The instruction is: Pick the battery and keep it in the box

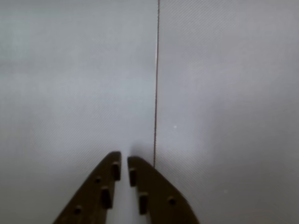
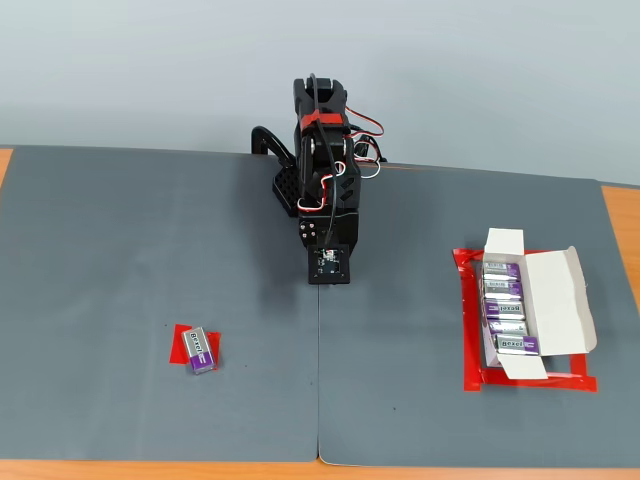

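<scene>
A purple and silver battery [image 2: 200, 349] lies on a flat red tape patch on the left part of the grey mat in the fixed view. The white box [image 2: 560, 300] stands at the right inside a red tape frame, flaps open, with several identical batteries [image 2: 505, 310] in a row inside. The arm [image 2: 322, 190] is folded at the mat's far middle, well away from both. In the wrist view my gripper [image 1: 124, 157] points at bare mat, its dark fingers nearly together with nothing between them. The battery and the box are out of the wrist view.
Two grey mats meet at a seam [image 2: 319, 380] that runs down the middle and also shows in the wrist view [image 1: 156, 93]. Orange table edge [image 2: 620, 220] shows at the right. The red tape frame [image 2: 470, 330] surrounds the box.
</scene>
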Robot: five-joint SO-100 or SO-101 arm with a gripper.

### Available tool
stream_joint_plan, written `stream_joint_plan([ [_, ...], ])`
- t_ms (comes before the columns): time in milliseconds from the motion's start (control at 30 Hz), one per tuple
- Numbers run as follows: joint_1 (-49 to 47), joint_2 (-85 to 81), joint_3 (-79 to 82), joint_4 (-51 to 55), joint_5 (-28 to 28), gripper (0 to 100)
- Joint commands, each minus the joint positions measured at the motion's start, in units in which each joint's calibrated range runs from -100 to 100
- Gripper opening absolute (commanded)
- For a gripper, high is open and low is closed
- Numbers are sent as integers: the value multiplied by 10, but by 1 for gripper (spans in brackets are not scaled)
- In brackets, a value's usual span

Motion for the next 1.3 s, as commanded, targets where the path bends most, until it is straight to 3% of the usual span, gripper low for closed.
stream_joint_plan([
  [0,2,2,-33,-2,3,2],
  [967,5,6,-47,-2,3,2],
  [1267,6,208,-162,-118,3,2],
])
